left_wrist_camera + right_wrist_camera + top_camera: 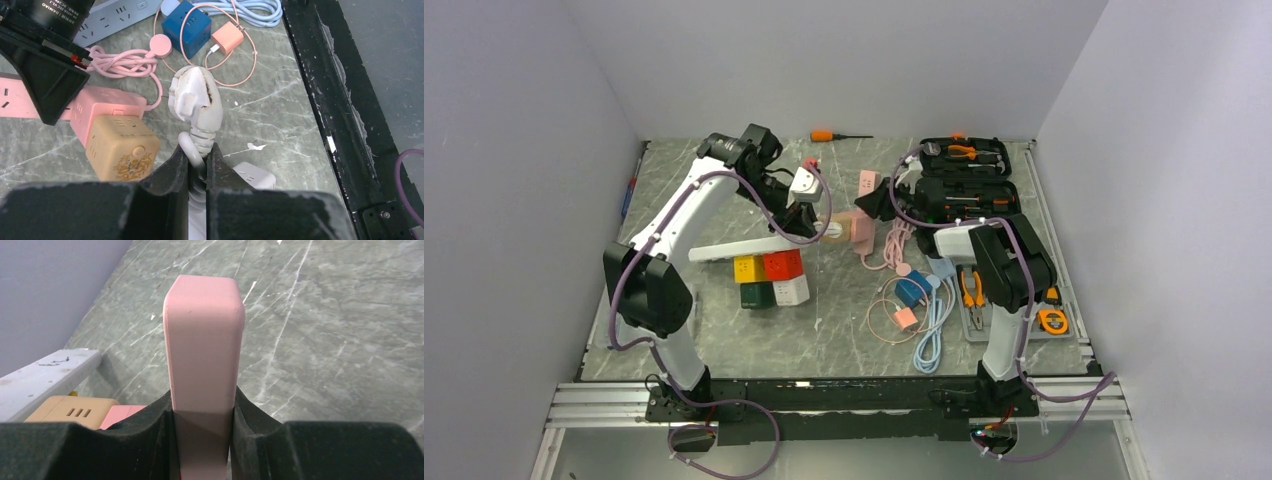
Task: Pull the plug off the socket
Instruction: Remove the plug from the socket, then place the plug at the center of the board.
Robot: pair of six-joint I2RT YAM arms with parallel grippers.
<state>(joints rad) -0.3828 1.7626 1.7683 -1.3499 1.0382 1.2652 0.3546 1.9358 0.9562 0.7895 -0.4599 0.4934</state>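
Note:
A worn white plug (195,97) hangs in the air, clear of any socket, above the marble table. My left gripper (197,155) is shut on the ribbed sleeve and looped white cord just behind it. From above, the plug (804,183) shows just to the right of that gripper (803,206). My right gripper (202,405) is shut on the sides of a pink socket strip (204,340), which lies to the right of the plug (868,184). A tan cube socket (122,147) sits against a pink block (107,107) under the plug.
Coloured cube sockets (769,278) and a white power strip (734,248) lie left of centre. A blue cube (911,290) with pink and blue cables sits near the front. An open tool case (964,175), pliers (972,290), a tape measure (1051,320) and a screwdriver (839,135) are around.

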